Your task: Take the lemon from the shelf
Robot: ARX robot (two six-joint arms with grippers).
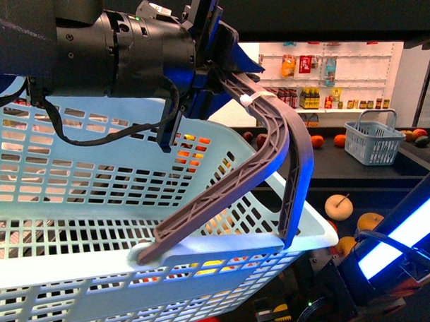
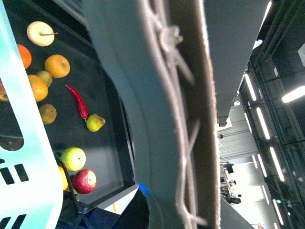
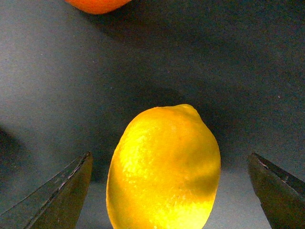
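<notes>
Straddling the lemon [image 3: 164, 167], right tool [image 3: 169, 157] gapes; left tool [image 1: 217, 66] grips basket handle [image 1: 264, 159].

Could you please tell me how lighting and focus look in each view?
Front view: the basket rim looks washed out. Left wrist view: the basket handle is soft and blurred, and the ceiling lights flare. Right wrist view: the lemon is sharp and vividly lit, shadowing the dark shelf.

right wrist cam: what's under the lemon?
The dark shelf tray, bare around the lemon. The spot where the fruit rests is hidden by the fruit itself. The right gripper is open, with fingers on either side, not touching.
</notes>
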